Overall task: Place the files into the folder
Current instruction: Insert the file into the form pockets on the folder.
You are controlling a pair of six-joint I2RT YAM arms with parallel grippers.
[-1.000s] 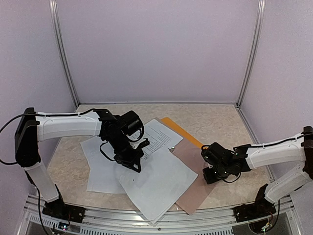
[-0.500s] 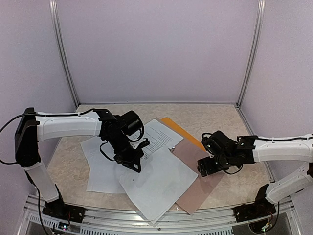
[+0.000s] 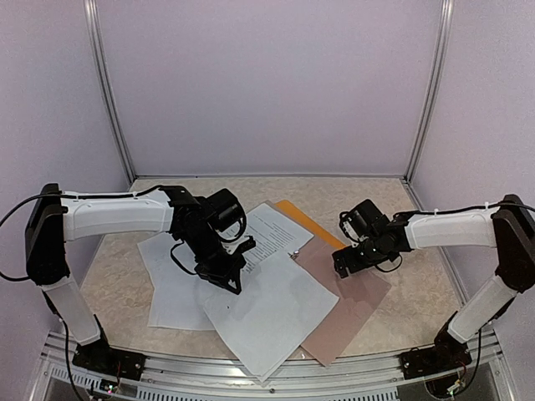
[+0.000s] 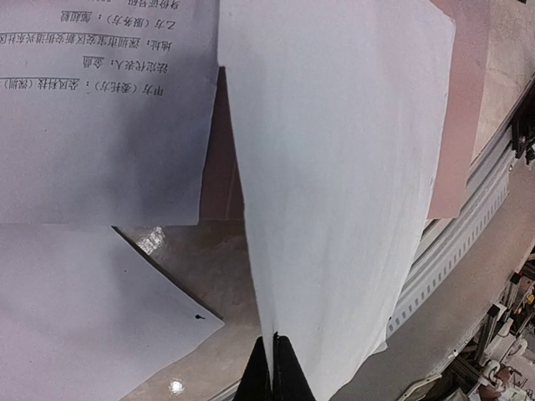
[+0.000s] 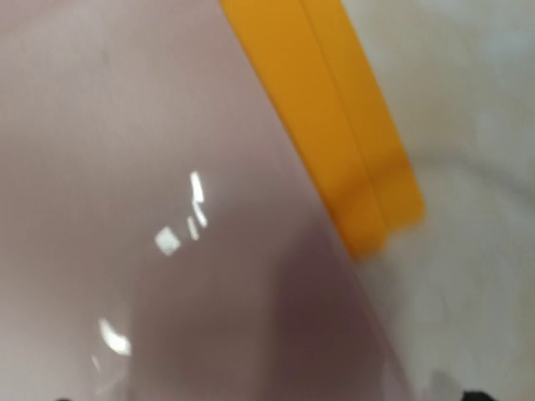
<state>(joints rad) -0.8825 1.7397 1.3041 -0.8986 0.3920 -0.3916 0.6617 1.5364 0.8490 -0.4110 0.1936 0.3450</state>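
Only the right arm moved, swinging in over the pinkish board (image 3: 347, 317); left gripper (image 4: 273, 372) is pinched on one of the files (image 3: 272, 313); folder (image 3: 311, 224) peeks out behind; right gripper (image 3: 344, 262) looks spread wide and empty, probably going for the folder.

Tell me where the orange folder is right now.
In the top view the folder lies right of centre, mostly hidden under the pinkish-brown board and a printed sheet, just left of the right pincer.
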